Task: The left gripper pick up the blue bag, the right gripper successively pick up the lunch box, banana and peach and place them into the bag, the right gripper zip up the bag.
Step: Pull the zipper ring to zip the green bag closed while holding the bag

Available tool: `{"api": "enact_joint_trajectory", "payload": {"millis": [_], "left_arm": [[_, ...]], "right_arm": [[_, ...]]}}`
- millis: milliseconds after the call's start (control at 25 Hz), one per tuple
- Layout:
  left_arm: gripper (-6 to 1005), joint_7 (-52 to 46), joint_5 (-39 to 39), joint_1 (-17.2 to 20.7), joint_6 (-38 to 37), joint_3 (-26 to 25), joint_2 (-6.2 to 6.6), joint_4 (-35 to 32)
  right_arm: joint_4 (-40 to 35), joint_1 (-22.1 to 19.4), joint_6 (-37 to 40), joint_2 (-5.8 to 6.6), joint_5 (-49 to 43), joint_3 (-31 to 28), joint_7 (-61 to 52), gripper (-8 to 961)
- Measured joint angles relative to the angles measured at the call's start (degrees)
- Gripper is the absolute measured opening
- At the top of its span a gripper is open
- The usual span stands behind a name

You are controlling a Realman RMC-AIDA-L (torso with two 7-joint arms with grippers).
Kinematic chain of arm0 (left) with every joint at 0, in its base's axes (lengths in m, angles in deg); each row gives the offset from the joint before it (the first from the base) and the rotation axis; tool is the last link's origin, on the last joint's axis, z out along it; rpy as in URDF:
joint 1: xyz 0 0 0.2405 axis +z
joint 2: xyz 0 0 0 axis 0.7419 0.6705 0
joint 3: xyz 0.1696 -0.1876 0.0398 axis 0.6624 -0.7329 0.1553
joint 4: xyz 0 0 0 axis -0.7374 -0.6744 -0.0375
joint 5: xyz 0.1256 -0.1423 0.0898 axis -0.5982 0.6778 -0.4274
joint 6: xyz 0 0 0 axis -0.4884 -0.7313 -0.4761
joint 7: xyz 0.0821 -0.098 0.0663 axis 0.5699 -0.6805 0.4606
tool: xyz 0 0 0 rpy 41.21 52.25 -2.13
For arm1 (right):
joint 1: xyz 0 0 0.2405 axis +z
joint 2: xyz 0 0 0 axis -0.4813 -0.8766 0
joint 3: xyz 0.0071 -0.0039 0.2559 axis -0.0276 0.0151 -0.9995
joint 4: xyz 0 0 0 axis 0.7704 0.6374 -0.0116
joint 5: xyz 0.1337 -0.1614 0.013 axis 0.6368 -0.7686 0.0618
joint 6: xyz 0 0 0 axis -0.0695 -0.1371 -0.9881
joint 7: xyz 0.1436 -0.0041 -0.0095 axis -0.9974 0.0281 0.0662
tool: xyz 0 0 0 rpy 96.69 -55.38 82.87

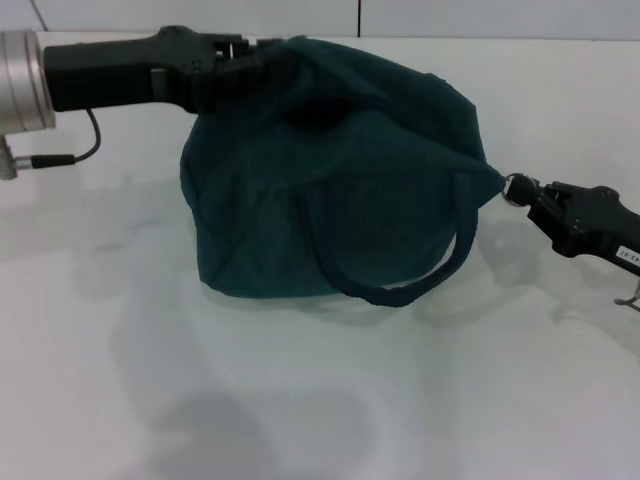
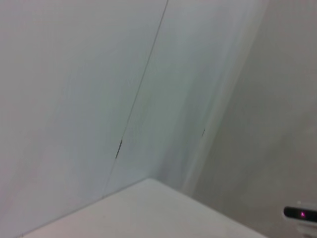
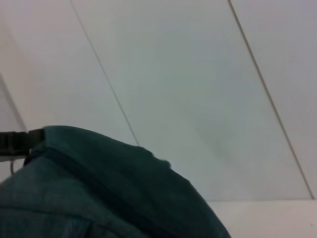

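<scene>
The blue bag (image 1: pixel 330 180) stands bulging in the middle of the white table (image 1: pixel 300 400), its top drawn closed and one rope handle hanging down the front. At its upper left corner my left gripper (image 1: pixel 245 58) is slightly open at the fabric. On the right, my right gripper (image 1: pixel 530 200) is shut on the metal ring zipper pull (image 1: pixel 515 188) at the bag's right end. The right wrist view shows the teal bag (image 3: pixel 99 193) close up, with the other gripper beyond it. The lunch box, banana and peach are hidden.
A black cable (image 1: pixel 85 150) trails from the left wrist at the table's left. Pale wall panels (image 2: pixel 124 99) rise behind the table. A small dark device with a pink light (image 2: pixel 301 214) sits at the edge of the left wrist view.
</scene>
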Motion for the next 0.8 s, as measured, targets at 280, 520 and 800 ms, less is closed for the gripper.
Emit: {"api": "enact_joint_trajectory", "payload": {"millis": [280,520,800], "left_arm": [[336,0.6,5.9,0.5,0.2,-1.1,0.41,-1.4],[379,-0.6,2.6,-0.2,0.1,2.6,-0.23,-5.6],[409,-1.9,-7.5,-6.8,0.3,8.7,-2.21,-5.9]], "right_arm": [[0.2,-0.4,7.2,0.32,-0.1,-0.1,0.0,54],[-1.2,-2.2,12.0,0.79,0.0,-0.1,-0.1,56],[-0.7,-2.2,9.4,0.99,0.0,-0.7,-0.1,58]]}}
